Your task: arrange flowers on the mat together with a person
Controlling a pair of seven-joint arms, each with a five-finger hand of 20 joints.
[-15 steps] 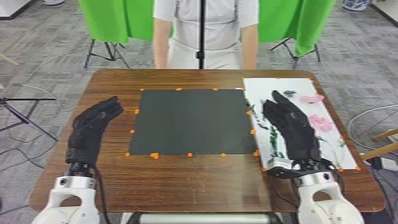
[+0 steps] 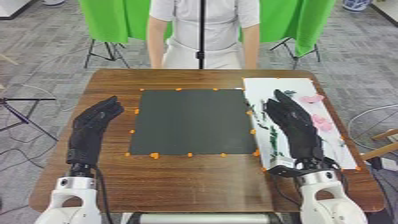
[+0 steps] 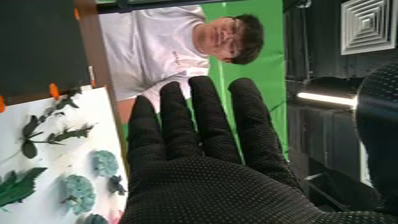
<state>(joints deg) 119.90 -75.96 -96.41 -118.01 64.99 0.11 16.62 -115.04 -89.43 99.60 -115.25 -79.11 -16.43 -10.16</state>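
In the head view, my left hand [image 2: 92, 127] is at the left of the dark mat [image 2: 194, 122], fingers partly curled. My right hand [image 2: 293, 122] is open above the white sheet [image 2: 280, 86], covering part of it. Pink flowers [image 2: 321, 122] lie on the sheet beside that hand, and green stems [image 2: 273, 135] lie between it and the mat. The right wrist view has my right hand [image 3: 213, 185] with straight fingers and nothing held, near blue-green flowers [image 3: 78, 193], a dark green leaf [image 3: 18, 186] and a leafy sprig [image 3: 67, 134].
Orange tape pieces [image 2: 155, 155] edge the mat and sheet on the brown wooden table [image 2: 204, 187]. A person in white [image 2: 222, 30] stands at the far edge with arms down. A thin black pole [image 2: 202, 35] rises before the person.
My right hand has stayed in place over the sheet. The person's arms have moved a little; my left hand has stayed in place.
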